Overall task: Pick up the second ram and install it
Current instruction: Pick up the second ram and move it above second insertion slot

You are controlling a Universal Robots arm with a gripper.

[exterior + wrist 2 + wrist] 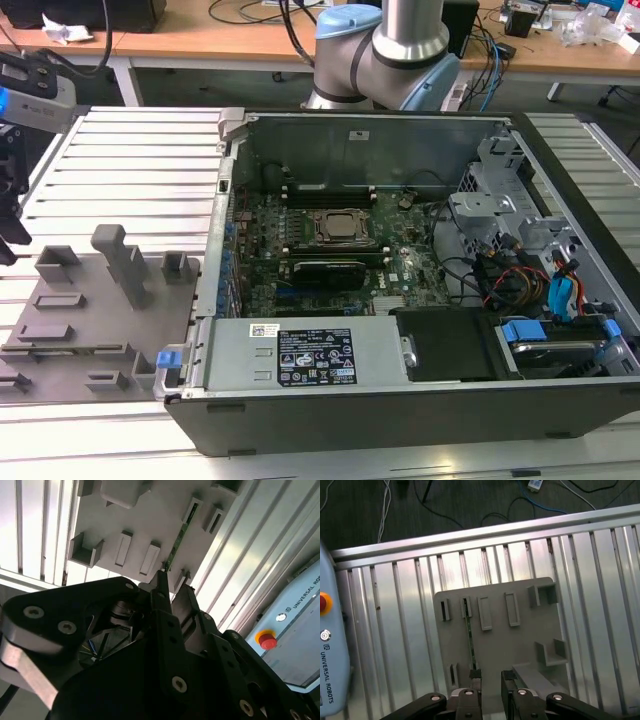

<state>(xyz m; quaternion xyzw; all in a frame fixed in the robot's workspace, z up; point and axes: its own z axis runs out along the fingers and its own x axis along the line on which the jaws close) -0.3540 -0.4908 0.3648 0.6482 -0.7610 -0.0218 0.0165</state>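
The second ram (pixel 468 637) is a thin green stick standing on edge in a slot of the grey tray (pixel 520 645). In the second wrist view the ram (pixel 176 542) runs away from my black fingertips (pixel 162 580). My gripper (pixel 491 679) hovers open just over the stick's near end. One finger lines up with the stick, and nothing is held between the fingers. In the exterior view my gripper (pixel 12 232) hangs over the tray (pixel 60 320) at the exterior view's left edge, where the ram (pixel 70 348) shows as a thin dark line.
The open computer case (pixel 400 400) fills the exterior view's middle and right, with the square metal processor (pixel 337 226) between long black slots (pixel 325 190). Grey blocks (pixel 125 262) rise from the tray. Ribbed aluminium table (pixel 410 630) lies all around, and a pendant with a red button (pixel 267 641) rests nearby.
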